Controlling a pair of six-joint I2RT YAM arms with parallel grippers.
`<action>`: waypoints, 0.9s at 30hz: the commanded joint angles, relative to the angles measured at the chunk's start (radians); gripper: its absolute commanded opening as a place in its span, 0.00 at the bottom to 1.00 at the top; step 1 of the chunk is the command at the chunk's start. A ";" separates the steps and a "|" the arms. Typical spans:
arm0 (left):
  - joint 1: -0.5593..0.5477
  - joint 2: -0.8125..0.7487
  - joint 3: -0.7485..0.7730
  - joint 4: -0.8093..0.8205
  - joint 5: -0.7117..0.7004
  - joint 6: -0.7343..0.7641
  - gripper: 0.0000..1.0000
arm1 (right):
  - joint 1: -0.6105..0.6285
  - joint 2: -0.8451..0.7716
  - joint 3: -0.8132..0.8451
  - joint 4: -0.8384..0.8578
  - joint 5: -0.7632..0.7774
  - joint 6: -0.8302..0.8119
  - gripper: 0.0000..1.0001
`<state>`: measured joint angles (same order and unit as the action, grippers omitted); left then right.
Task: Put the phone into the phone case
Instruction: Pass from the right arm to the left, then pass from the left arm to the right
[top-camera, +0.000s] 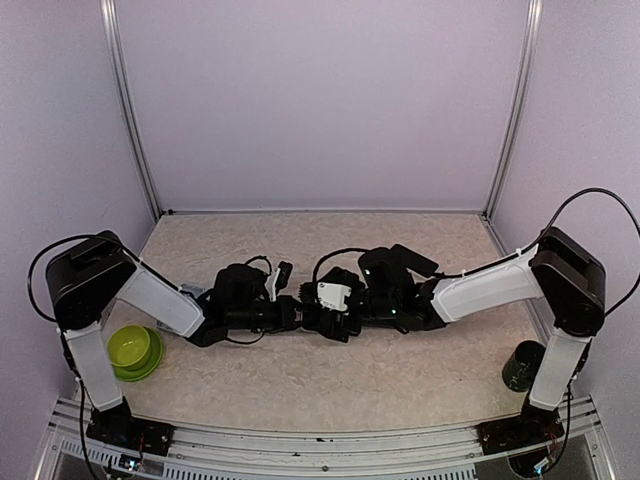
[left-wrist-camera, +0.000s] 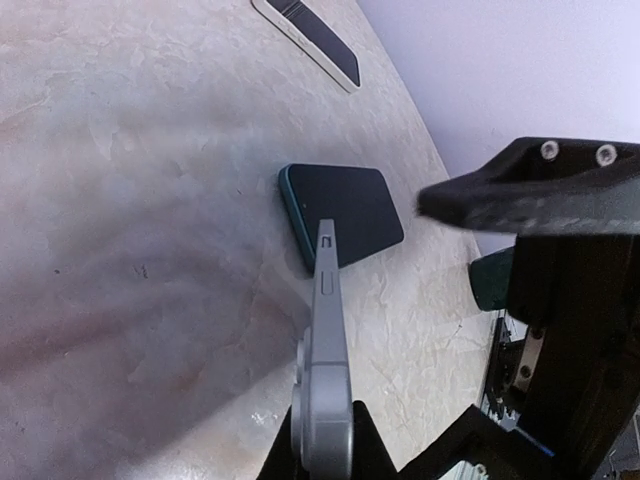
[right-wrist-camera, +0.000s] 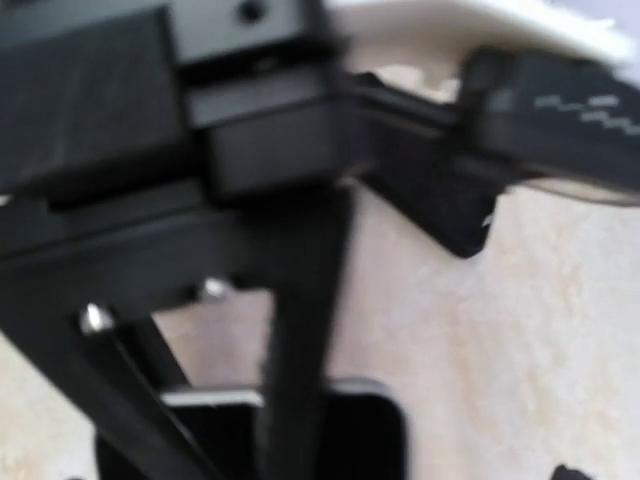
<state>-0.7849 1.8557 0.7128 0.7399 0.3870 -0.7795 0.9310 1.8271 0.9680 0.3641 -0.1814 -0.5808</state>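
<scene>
Holding a slim grey slab (left-wrist-camera: 325, 340) edge-on right now, left jaws clamped on its lower end, so all I get from the left wrist is the thin side with a little slot near the top. I'm reading that as the phone, though from the edge I can't be totally sure.

Just past its tip a flat dark rectangle with a teal edge (left-wrist-camera: 345, 215) lies face up on the pale marbled bench (left-wrist-camera: 150, 150). That flush edge says another phone to me, not the case. The slab's top overlaps it in this view, but I can't tell if they're touching or if I'm hanging above it.

A black piece with two screws (left-wrist-camera: 540, 190) hangs over just right of that phone; probably the end of my right arm (top-camera: 480, 285), since from above both wrists meet mid-bench. Right wrist view is a blurry mess of black parts, but the right jaws are wide apart.

How I'd play this step:
- tip the slab flat so its face is parallel to the case, long edges lined up
- seat one short end inside the rim first, then lower the rest
- use the right side to pin the case, because it looks like it would skid on that smooth top
- keep my grip at the far end so my fingers don't foul the rim

Further back, well apart, a white-edged dark slab (left-wrist-camera: 315, 40) lies flat. Leaving that alone.
</scene>
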 joint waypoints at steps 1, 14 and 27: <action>0.021 -0.056 -0.041 0.024 -0.015 0.013 0.00 | 0.011 -0.095 -0.020 -0.047 0.021 -0.014 1.00; 0.034 -0.187 -0.104 0.073 -0.020 0.046 0.00 | 0.010 -0.265 0.013 -0.116 0.300 0.204 1.00; 0.044 -0.291 -0.113 0.045 -0.055 0.084 0.00 | 0.006 -0.393 -0.072 0.023 0.705 0.393 1.00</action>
<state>-0.7471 1.6135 0.5980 0.7315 0.3477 -0.7242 0.9325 1.4078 0.8764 0.4122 0.3782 -0.2386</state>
